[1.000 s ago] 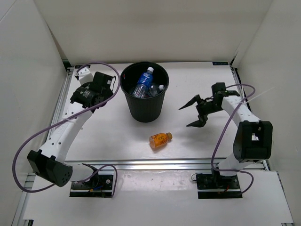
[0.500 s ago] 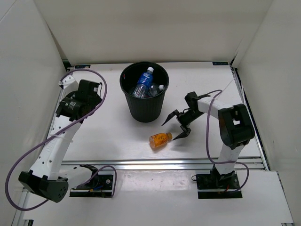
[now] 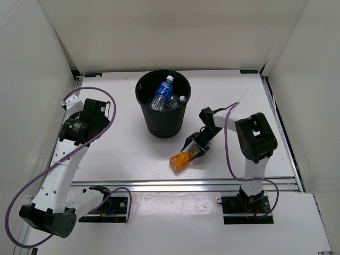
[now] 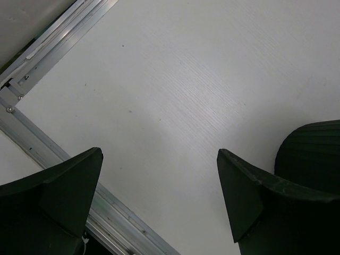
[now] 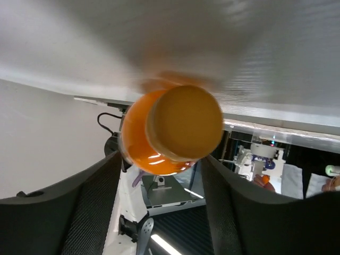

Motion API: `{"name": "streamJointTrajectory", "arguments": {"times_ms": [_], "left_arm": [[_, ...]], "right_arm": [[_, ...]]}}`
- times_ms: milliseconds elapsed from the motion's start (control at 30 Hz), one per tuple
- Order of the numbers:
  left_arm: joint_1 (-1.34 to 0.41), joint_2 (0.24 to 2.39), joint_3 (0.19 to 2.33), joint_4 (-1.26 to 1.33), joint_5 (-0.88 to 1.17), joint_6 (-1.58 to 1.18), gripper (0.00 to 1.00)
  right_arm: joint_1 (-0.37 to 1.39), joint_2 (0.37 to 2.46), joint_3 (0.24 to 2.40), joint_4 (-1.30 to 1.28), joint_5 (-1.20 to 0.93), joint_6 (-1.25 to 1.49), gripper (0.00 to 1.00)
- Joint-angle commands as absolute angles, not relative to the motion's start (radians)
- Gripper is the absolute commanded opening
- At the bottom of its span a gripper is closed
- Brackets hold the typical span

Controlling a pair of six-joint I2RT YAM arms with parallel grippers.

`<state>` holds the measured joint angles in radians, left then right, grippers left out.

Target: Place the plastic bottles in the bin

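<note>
The stubby orange bottle [image 3: 180, 159] lies on its side on the white table in front of the bin [image 3: 166, 126]. My right gripper [image 3: 192, 151] has a finger on each side of it and is closing on it. In the right wrist view the orange bottle [image 5: 170, 133] fills the gap of my right gripper [image 5: 162, 159], cap toward the camera. The black bin holds a blue-labelled clear bottle [image 3: 162, 94] and a clear bottle [image 3: 178, 100]. My left gripper [image 4: 159, 154] is open over bare table to the left of the bin [image 4: 311, 154].
White walls close the table on the left, back and right. An aluminium rail [image 3: 186, 185] runs along the near edge, and another rail [image 4: 48, 154] shows under the left gripper. Purple cables [image 3: 40, 175] loop off both arms.
My right arm swung down and left from beside the bin to the orange bottle, and its jaws are closing around it. My left arm drew back from the bin toward the left edge.
</note>
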<state>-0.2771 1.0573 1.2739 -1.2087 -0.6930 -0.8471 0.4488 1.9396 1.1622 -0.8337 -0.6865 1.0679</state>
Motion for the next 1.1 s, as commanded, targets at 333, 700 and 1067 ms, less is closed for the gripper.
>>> {"name": "streamJointTrajectory", "arguments": {"times_ms": [333,700,1067], "left_arm": [[-0.252,1.009,1.144,-1.190,-0.637,-0.877,1.00],[-0.222,1.123,1.169,-1.189,-0.584,-0.877,1.00],[-0.204,1.071,1.148,-1.239,-0.592,-0.877,1.00]], "right_arm": [[0.431,1.963,1.258,-0.948,-0.581,0.953,0.44],[0.532,2.083,1.459,-1.086,-0.457,0.870,1.00],[0.565,2.089,1.276,-1.006,-0.457,0.917,0.73]]}}
